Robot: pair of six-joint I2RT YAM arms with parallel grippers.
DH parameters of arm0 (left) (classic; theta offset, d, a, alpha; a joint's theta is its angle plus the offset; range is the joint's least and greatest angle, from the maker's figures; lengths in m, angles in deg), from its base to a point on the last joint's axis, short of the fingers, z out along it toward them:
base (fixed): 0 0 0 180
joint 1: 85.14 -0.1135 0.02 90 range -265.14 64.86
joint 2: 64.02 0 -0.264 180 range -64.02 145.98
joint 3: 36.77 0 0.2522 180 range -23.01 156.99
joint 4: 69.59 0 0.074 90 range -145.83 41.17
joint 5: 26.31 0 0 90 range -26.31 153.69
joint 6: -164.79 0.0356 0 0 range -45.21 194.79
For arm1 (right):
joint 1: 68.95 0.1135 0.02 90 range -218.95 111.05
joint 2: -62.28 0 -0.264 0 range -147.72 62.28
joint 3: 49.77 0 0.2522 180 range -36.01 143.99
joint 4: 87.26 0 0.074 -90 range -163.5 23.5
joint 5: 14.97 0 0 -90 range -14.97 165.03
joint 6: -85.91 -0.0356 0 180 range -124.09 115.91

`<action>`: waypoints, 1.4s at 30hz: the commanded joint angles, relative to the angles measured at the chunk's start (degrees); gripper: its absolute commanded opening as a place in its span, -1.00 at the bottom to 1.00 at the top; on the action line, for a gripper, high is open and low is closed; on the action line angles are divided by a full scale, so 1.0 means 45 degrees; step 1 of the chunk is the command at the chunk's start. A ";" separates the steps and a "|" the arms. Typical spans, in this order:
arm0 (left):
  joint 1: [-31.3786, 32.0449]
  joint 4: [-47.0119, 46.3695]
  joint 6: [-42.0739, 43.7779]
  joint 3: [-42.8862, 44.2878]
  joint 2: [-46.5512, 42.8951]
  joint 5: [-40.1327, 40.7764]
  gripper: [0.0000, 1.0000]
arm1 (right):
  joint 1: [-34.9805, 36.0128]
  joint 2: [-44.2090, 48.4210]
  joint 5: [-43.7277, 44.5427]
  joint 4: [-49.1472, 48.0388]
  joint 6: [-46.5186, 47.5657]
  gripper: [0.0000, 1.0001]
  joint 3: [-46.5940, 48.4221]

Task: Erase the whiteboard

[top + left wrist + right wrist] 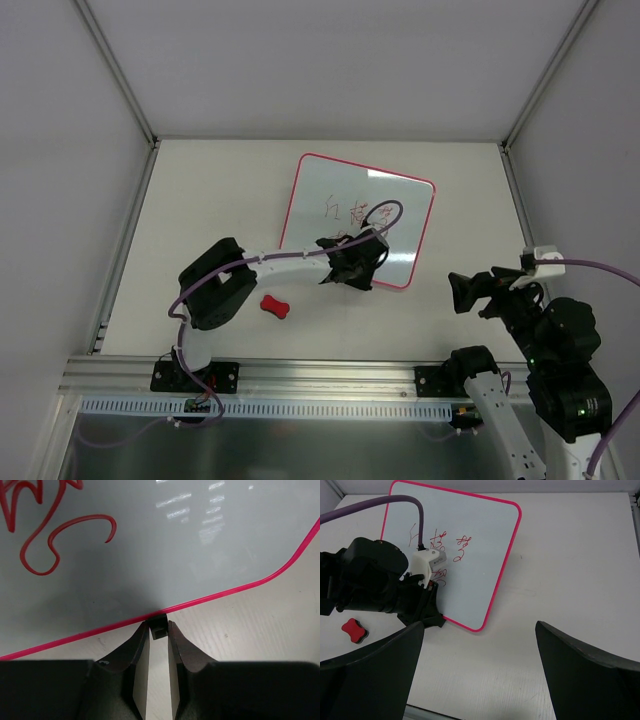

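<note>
I count two arms, one eraser, one whiteboard, and one black foot that I can make out. Nearest me, on the right, the right gripper (462, 293) hangs over bare table (220, 200) with its jaws spread wide and nothing between them. Its two dark fingers (370, 670) sit at either side of the wrist view. The board lies well apart from them, farther out and to the left.

A little farther, left of centre, the single red bone-shaped eraser (274, 307) lies on the table, near the board's near-left corner and not touching it.

Next comes the left gripper (352, 268), at the board's near edge. In its wrist view the jaws are drawn in tight on the small black foot (159, 628) that juts out from the pink frame, with a fingertip (145, 647) pressed to each side.

Beyond that, the whiteboard (340, 185) lies face up at mid-table. Its long axis runs roughly left to right, skewed so the right end sits nearer than the left. Red handwritten marks (345, 212) cover its middle.
</note>
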State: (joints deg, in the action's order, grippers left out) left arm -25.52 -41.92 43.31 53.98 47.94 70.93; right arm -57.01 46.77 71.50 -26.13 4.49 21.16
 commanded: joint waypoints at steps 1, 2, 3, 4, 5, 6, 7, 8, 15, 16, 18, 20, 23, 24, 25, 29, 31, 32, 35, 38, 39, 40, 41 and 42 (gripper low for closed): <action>0.0598 -0.0162 -0.0933 -0.0214 -0.0271 0.0030 -1.00 | 0.0080 0.0281 -0.0231 -0.0332 -0.0090 0.98 -0.0145; 0.0658 -0.0143 -0.0914 -0.0331 -0.0348 0.0088 -1.00 | 0.0061 0.0282 -0.0251 -0.0332 -0.0148 0.98 -0.0184; 0.0717 -0.0162 -0.0933 -0.0602 -0.0427 0.0108 -1.00 | 0.0080 0.0321 -0.0270 -0.0332 -0.0168 0.98 -0.0223; 0.0775 -0.0162 -0.1010 -0.0741 -0.0505 0.0109 -1.00 | 0.0080 0.0340 -0.0309 -0.0332 -0.0207 0.98 -0.0281; 0.0776 -0.0162 -0.1011 -0.0897 -0.0679 0.0109 -1.00 | 0.0061 0.0379 -0.0329 -0.0332 -0.0246 0.98 -0.0340; 0.0776 -0.0162 -0.0992 -0.1169 -0.0759 0.0147 -1.00 | 0.0080 0.0399 -0.0368 -0.0332 -0.0266 0.98 -0.0379; 0.0776 -0.0162 -0.0914 -0.1268 -0.0856 0.0264 -1.00 | 0.0080 0.0399 -0.0368 -0.0332 -0.0285 0.98 -0.0476; 0.0776 -0.0162 -0.0856 -0.1366 -0.1070 0.0323 -0.83 | 0.0080 0.0457 -0.0368 -0.0332 -0.0305 0.98 -0.0516; 0.0776 -0.0065 -0.0484 -0.1231 -0.2067 0.0831 -0.01 | 0.0061 0.0399 -0.0427 -0.0332 -0.0363 0.98 -0.0692; 0.0776 -0.0026 -0.0348 -0.1172 -0.2145 0.0909 0.08 | 0.0080 0.0399 -0.0407 -0.0332 -0.0344 0.98 -0.0673; 0.0776 0.0033 -0.0269 -0.0997 -0.2477 0.1104 0.38 | 0.0080 0.0360 -0.0407 -0.0332 -0.0324 0.98 -0.0672; 0.0776 0.0286 -0.0230 -0.0957 -0.3002 0.1338 0.58 | 0.0080 0.0341 -0.0504 -0.0332 -0.0344 0.98 -0.0653; 0.0718 0.1085 -0.0638 -0.1073 -0.3919 0.2274 0.79 | 0.0080 0.0340 -0.0563 -0.0332 -0.0461 0.98 -0.0614; 0.0659 0.1417 -0.0911 -0.1345 -0.4213 0.2625 0.81 | 0.0080 0.0341 -0.0563 -0.0332 -0.0480 0.98 -0.0633; 0.0504 0.1826 -0.1977 -0.1541 -0.4487 0.3498 0.83 | 0.0080 0.0341 -0.0583 -0.0332 -0.0500 0.98 -0.0633; -0.0528 0.2845 -0.4639 -0.3530 -0.6670 0.3703 0.85 | 0.0080 0.0282 -0.0641 -0.0332 -0.0598 0.98 -0.0711; -0.0960 0.3080 -0.5518 -0.4801 -0.7319 0.3760 0.89 | 0.0080 0.0204 -0.0680 -0.0352 -0.0618 0.98 -0.0770; -0.1427 0.3448 -0.5639 -0.5423 -0.7805 0.3722 0.93 | 0.0080 0.0185 -0.0700 -0.0391 -0.0637 0.98 -0.0789; -0.2210 0.3978 -0.6692 -0.6363 -0.8529 0.3023 0.93 | 0.0061 0.0126 -0.0700 -0.0469 -0.0793 0.98 -0.0906; -0.2623 0.4310 -0.7766 -0.7439 -0.9058 0.2862 0.88 | 0.0060 0.0106 -0.0758 -0.0605 -0.0891 0.98 -0.1024; -0.2623 0.4485 -0.8059 -0.7712 -0.9157 0.3172 0.84 | 0.0080 0.0106 -0.0739 -0.0703 -0.0910 0.99 -0.1121; -0.2642 0.4951 -0.8739 -0.7792 -0.9235 0.3310 0.81 | 0.0061 0.0126 -0.0739 -0.0704 -0.0930 0.98 -0.1160; -0.2700 0.5071 -0.8997 -0.7909 -0.9371 0.3408 0.79 | 0.0060 0.0164 -0.0758 -0.0723 -0.1007 0.98 -0.1219; -0.2720 0.5131 -0.9231 -0.8103 -0.9411 0.3545 0.75 | 0.0080 0.0165 -0.0739 -0.0762 -0.1047 0.98 -0.1277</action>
State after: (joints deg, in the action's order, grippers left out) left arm -37.26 -22.44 10.17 18.81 8.21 84.90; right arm -57.01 48.13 69.29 -26.87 1.21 16.00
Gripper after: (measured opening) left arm 0.890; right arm 0.991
